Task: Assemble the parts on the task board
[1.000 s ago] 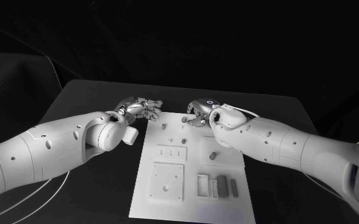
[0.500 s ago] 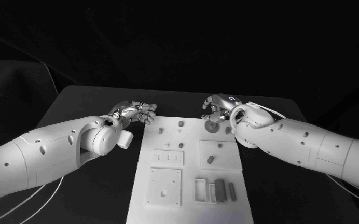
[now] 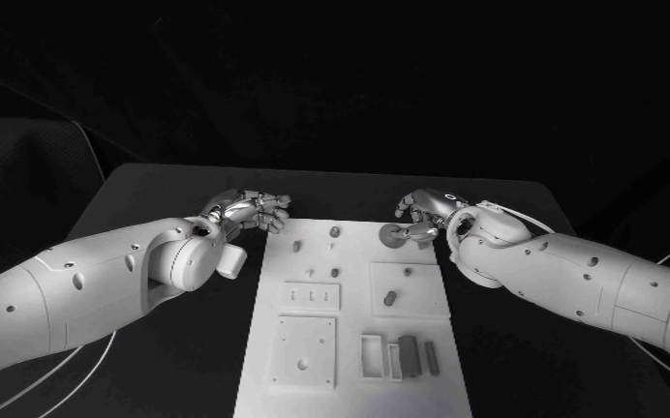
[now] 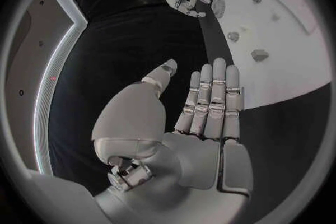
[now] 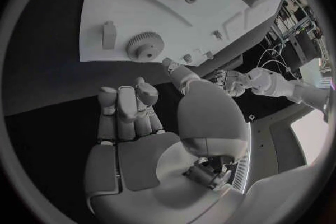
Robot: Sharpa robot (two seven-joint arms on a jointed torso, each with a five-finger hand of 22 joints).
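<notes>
A: So, where are we with the build?

B: Early, I judge. My right hand (image 3: 422, 215) hangs at the far right corner of the board (image 3: 350, 341), fingers loosely curled and holding nothing. The gear (image 5: 145, 45) lies flat on the board just ahead of its fingertips; I cannot tell whether a fingertip brushes it.

A: And the left?

B: My left hand (image 3: 252, 211) sits over the black counter (image 3: 154, 186) just off the board's far left corner, fingers straight and together in the wrist view, thumb apart, empty.

A: The other pieces?

B: Small pegs (image 3: 334, 232) stand or lie across the board between the two hands. Nearer my body, well behind both hands, blocks (image 3: 411, 354) rest beside two empty trays.

A: What does the next move call for?

B: As I read it, picking up the gear. It lies low and flat, so I'd need fingertips down at its rim on opposite sides, pinching without skidding it.
</notes>
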